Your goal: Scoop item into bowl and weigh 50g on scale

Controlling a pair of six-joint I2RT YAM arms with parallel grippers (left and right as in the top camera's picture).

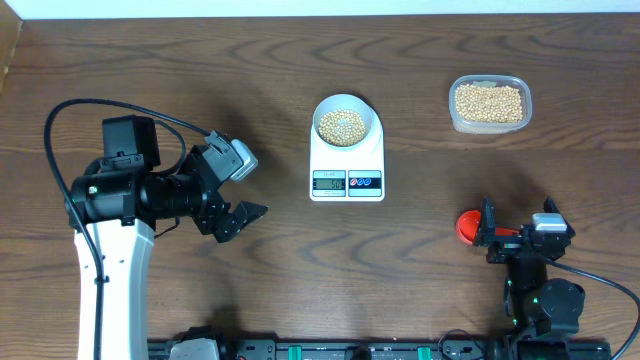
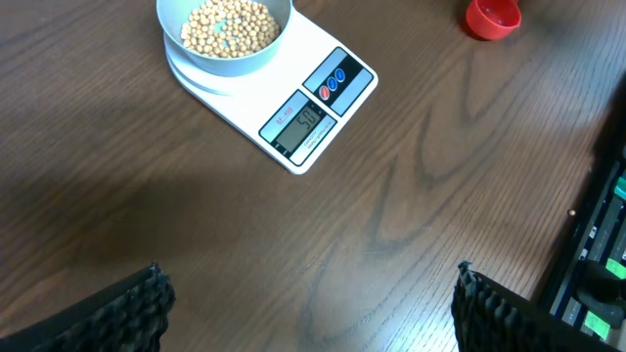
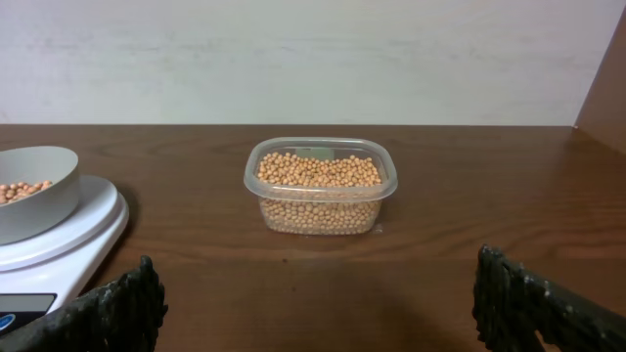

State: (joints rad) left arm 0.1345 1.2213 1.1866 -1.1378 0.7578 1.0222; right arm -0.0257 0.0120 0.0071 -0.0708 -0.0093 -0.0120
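Note:
The pale bowl (image 1: 346, 122) stands on the white scale (image 1: 346, 172) at the table's middle, filled with tan beans (image 1: 341, 125). In the left wrist view the bowl (image 2: 227, 54), its beans (image 2: 230, 27) and the scale (image 2: 313, 108) with a lit display lie ahead at upper left. My left gripper (image 1: 245, 188) hovers left of the scale, open and empty (image 2: 311, 303). My right gripper (image 1: 518, 235) is at the front right, open with nothing between its fingers (image 3: 318, 303). It faces a clear tub (image 3: 320, 186) of beans, with the bowl (image 3: 34, 200) at the left edge.
The clear plastic tub (image 1: 489, 103) of beans stands at the back right. A red scoop (image 1: 468, 227) lies on the table just left of my right gripper, also seen as the red scoop (image 2: 492, 17) in the left wrist view. Black equipment lines the table's front edge.

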